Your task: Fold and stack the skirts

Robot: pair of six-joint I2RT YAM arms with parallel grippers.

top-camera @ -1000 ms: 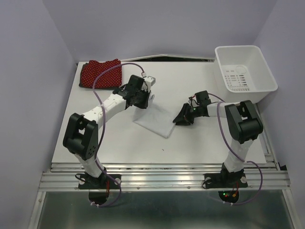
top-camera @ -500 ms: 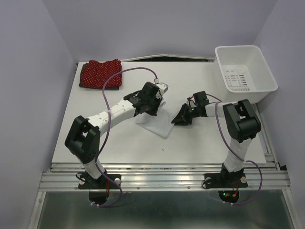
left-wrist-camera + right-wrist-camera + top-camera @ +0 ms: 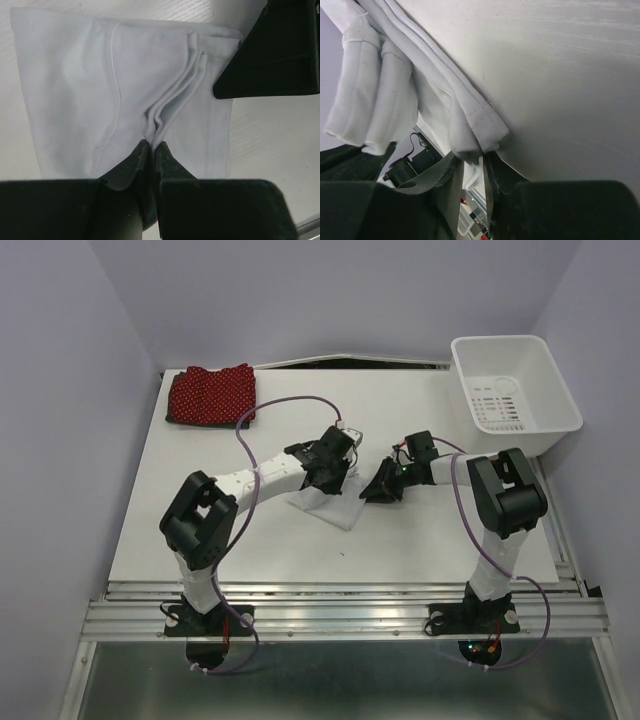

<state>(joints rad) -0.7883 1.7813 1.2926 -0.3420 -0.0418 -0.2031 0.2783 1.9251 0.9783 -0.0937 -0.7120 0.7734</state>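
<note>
**White skirt pinched from both sides, mid-fold**

The white skirt (image 3: 326, 504) lies partly folded in several layers on the table (image 3: 200, 510), well to the left of the bin (image 3: 500, 341) and nearer the arm bases than it. The left gripper (image 3: 150, 145) is closed to a narrow slit on a raised ridge of the cloth. The right gripper (image 3: 483, 156), on the side of the skirt towards the bin, is clamped on a stitched hem edge.

My main worry is the layers. The left wrist view shows several folds bunched at the pinch, and if the fingers catch only some of them, the rest could sag and the fold would open. The right grip is on the very edge of the hem, so a pull could slip it free. The two grippers also sit close together and could knock each other on the next move.

Count: three skirts are in view, the white one and a red skirt (image 3: 212, 396) folded on a dark one at the far corner, well apart from the bin. The dark skirt can be made out beneath the red one. There is one bin and two arms.
</note>
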